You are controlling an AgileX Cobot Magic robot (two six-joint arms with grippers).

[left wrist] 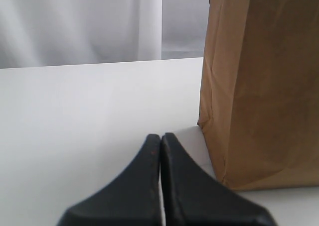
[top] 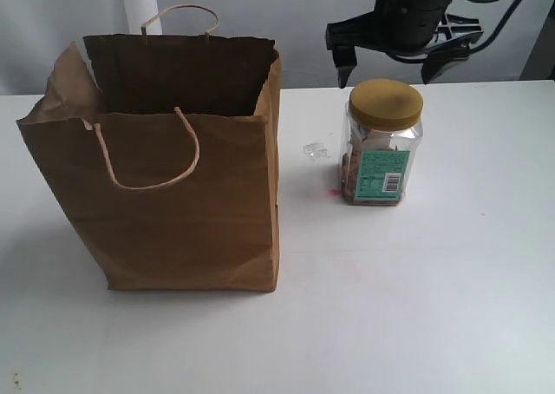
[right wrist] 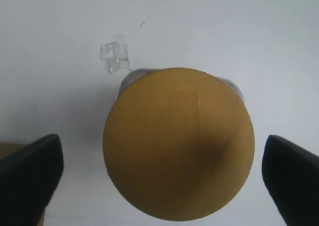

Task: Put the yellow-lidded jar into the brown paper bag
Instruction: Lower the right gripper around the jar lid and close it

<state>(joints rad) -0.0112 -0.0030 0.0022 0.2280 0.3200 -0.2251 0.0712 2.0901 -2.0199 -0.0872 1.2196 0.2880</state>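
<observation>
The yellow-lidded jar (top: 382, 142) stands upright on the white table, right of the brown paper bag (top: 178, 199). Its teal label faces the camera. My right gripper (top: 392, 64) hovers open just above and behind the jar, one finger on each side. From the right wrist, the round yellow lid (right wrist: 179, 144) lies straight below, between the two wide-spread fingertips (right wrist: 30, 173). The bag stands upright with its mouth open. My left gripper (left wrist: 161, 139) is shut and empty, low over the table beside the bag's creased side (left wrist: 261, 86). It does not show in the exterior view.
A small clear plastic scrap (top: 314, 150) lies on the table (top: 416, 307) between bag and jar; it also shows near the lid as the clear scrap (right wrist: 115, 57). A pale curtain (left wrist: 75, 22) hangs behind the table's far edge.
</observation>
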